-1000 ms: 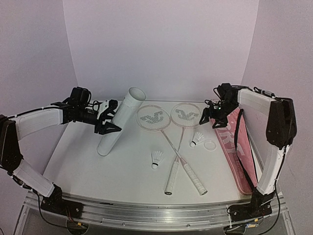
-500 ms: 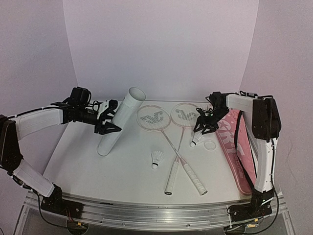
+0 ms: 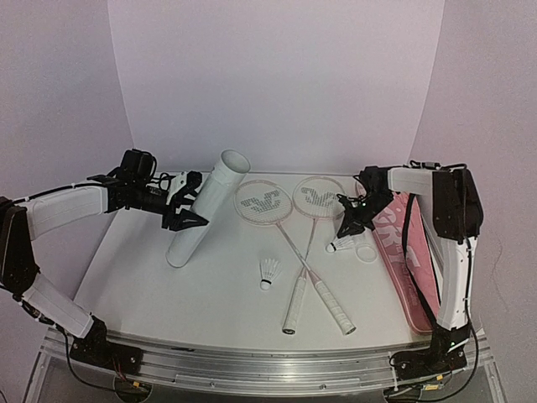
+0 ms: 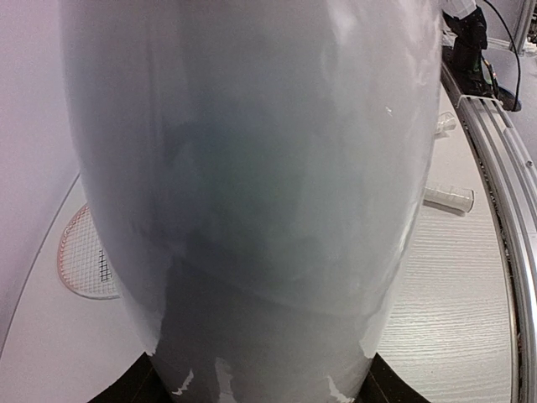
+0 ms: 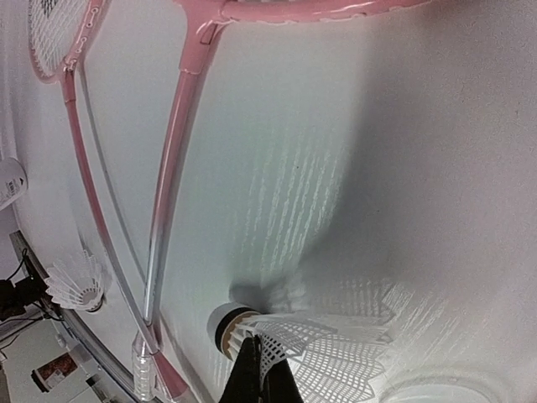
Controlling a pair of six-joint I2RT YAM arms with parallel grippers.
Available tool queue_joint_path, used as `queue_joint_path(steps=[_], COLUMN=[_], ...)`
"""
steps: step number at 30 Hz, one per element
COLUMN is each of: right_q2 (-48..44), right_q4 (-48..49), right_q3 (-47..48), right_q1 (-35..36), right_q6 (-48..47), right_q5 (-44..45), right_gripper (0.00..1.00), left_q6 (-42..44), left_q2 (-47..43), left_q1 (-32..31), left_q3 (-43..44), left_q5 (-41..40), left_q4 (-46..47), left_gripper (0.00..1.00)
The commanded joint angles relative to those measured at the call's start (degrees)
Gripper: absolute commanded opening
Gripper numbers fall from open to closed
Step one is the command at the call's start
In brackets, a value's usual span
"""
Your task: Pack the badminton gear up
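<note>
- Black right gripper (image 3: pixel 345 230) has come down from over the bag (image 3: pixel 411 260) edge to the table (image 3: pixel 210 294). Its jaws have snapped together. In the wrist view the tips pinch the feather skirt of a shuttle (image 5: pixel 315 348), on the thin edge only.
- Shuttle lies on its side on the table, cork end toward the rackets (image 3: pixel 263 204), not yet lifted.
- Judgement: the pick of this shuttle has begun, and lift and carry to the tube (image 3: pixel 205 220) remain. The hold on the feathers looks slight and could slip or bend them.
- Left gripper (image 3: pixel 186 210) clamps the tube at mid-length, as before. The tube is tilted, base on the table, open mouth up and toward the rear.
- Around: a clear ring (image 3: pixel 364 251) just beside the held shuttle, and the bag along the right edge. A second shuttle (image 3: pixel 268 270) lies near the crossed racket shafts. No third shuttle seen.
- In the way: both rackets lie between the shuttle and the tube, so the carry must pass above them.
</note>
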Motion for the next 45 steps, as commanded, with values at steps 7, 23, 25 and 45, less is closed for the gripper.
queue_joint_path(steps=[7, 23, 25, 45], right_q2=[-22.4, -13.9, -12.8, -8.2], right_q4=[-1.0, -0.9, -1.0, -0.5], right_q3=[16.0, 43.1, 43.2, 49.6], right_q1=[9.5, 39.0, 39.0, 38.4], right_q6=[1.9, -8.4, -7.9, -1.5], right_q5=[7.8, 21.4, 20.4, 9.8], right_gripper=[0.00, 0.00, 0.00, 0.64], left_q6=[-0.6, -0.5, -0.4, -3.8], left_q2=[0.1, 0.5, 0.3, 0.3], left_q1=[0.0, -0.1, -0.1, -0.1], left_q3=[0.8, 1.4, 1.2, 1.1], left_q5=[0.8, 1.6, 1.6, 3.4], left_q4=[-3.2, -3.0, -3.0, 0.5], left_gripper=[0.29, 0.29, 0.29, 0.29])
